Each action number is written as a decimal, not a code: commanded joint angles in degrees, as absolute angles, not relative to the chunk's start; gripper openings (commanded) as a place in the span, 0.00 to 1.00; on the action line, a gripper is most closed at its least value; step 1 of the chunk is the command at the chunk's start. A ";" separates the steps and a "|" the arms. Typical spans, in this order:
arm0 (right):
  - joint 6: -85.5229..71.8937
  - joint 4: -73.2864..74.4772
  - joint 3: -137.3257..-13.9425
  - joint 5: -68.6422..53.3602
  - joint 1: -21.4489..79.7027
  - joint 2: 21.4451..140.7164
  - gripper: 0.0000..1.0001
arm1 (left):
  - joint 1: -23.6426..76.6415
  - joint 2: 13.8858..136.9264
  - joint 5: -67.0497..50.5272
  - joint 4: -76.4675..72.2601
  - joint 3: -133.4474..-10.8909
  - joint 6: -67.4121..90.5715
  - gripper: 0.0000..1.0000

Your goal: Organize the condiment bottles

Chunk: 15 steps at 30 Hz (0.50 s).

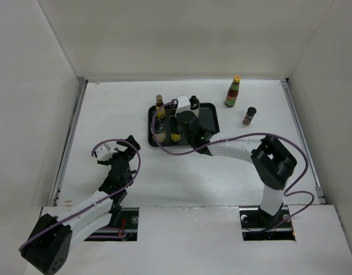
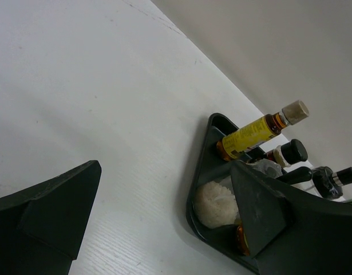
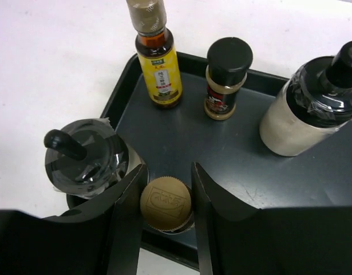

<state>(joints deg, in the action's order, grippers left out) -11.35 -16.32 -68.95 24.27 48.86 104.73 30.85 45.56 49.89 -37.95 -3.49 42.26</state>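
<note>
Tan-capped bottle (image 3: 166,203) stands just inside the tray's (image 3: 238,154) near rim. It is pinched between the fingers of the right gripper (image 3: 168,170), which press its cap from both sides at a narrow spread. Just off the left finger sits the shaker (image 3: 87,154), crowding the tray's near-left corner. Ahead of the fingertips, bare tray floor runs to the far rim, where an amber bottle (image 3: 158,69) and a dark-capped jar (image 3: 224,80) stand close together. Ahead and to the right is a white jar (image 3: 304,114). Well to this gripper's right, out on the table (image 1: 107,114), the red bottle (image 1: 233,91) and a second jar (image 1: 249,116) stand apart from the tray. Far off to the other side, the left gripper (image 2: 164,172) hangs over the table short of the tray's left rim, fingers spread wide, holding nothing.
</note>
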 commanded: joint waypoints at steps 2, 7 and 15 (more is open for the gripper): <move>-10.72 -24.95 -71.46 25.22 49.61 104.33 0.33 | 31.07 43.86 49.66 -41.13 -2.55 41.92 1.00; -11.16 -25.31 -69.00 26.19 50.23 103.28 0.62 | 31.15 45.96 49.66 -41.66 -2.90 42.01 1.00; -11.77 -25.22 -63.12 26.63 46.20 91.60 0.85 | 30.98 46.32 49.66 -42.01 -2.81 42.01 1.00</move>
<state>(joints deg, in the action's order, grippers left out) -11.35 -20.67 -64.86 25.23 49.01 99.68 30.87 45.82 49.80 -38.87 -3.36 42.24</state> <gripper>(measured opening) 0.840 0.997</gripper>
